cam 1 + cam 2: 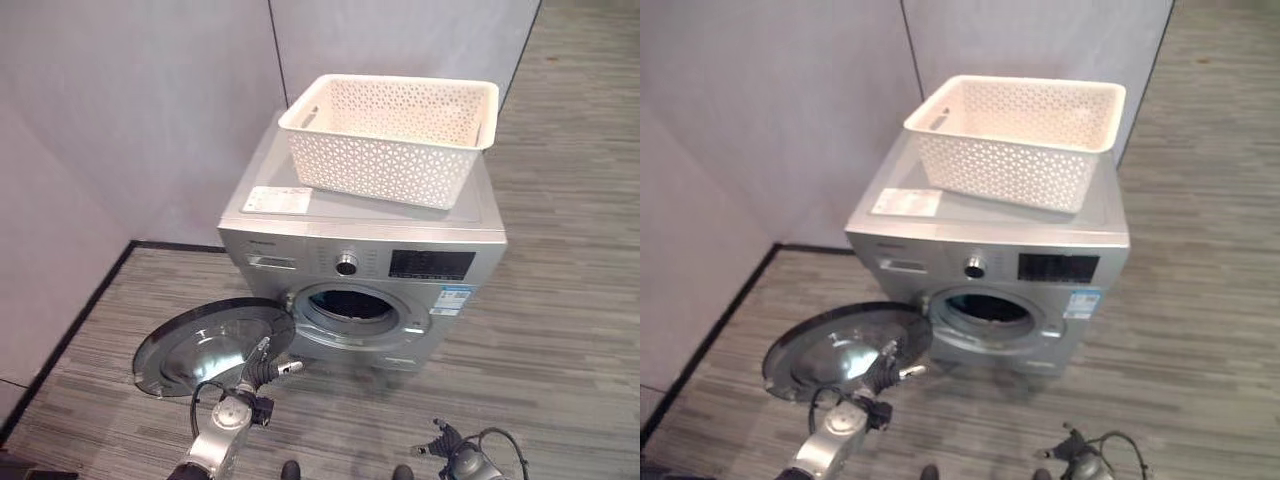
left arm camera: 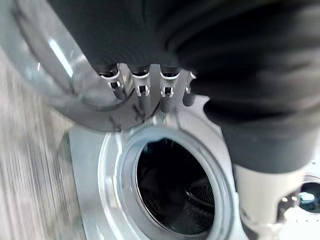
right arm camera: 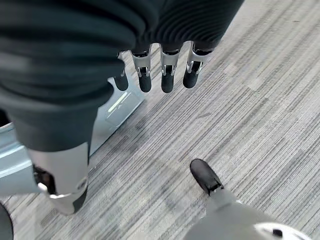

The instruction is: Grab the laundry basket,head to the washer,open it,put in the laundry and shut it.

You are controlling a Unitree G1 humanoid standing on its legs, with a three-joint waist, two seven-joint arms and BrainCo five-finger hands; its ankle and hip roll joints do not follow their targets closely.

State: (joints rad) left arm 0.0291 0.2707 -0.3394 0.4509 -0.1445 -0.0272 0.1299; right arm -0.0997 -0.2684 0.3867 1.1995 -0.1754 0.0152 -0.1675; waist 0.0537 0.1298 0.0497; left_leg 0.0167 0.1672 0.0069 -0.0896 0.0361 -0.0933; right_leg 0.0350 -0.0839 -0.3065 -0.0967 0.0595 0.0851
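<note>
A white lattice laundry basket [image 1: 385,160] stands on top of the silver washer [image 1: 380,232], and what shows of its inside is bare. The washer's round door [image 1: 195,345] hangs wide open to the left, low over the floor. The dark drum opening [image 1: 355,303] is uncovered. My left hand [image 1: 262,368] reaches to the door's near rim with straight fingers [image 2: 142,90], between the door [image 2: 60,75] and the drum opening [image 2: 175,190]. My right hand [image 1: 447,440] hangs low at the washer's front right, its fingers [image 3: 167,75] relaxed over the floor and holding nothing.
Grey partition walls [image 1: 150,110] close in behind and to the left of the washer, with a black strip along their base. Wood-look floor [image 1: 560,330] stretches to the right and in front of the washer.
</note>
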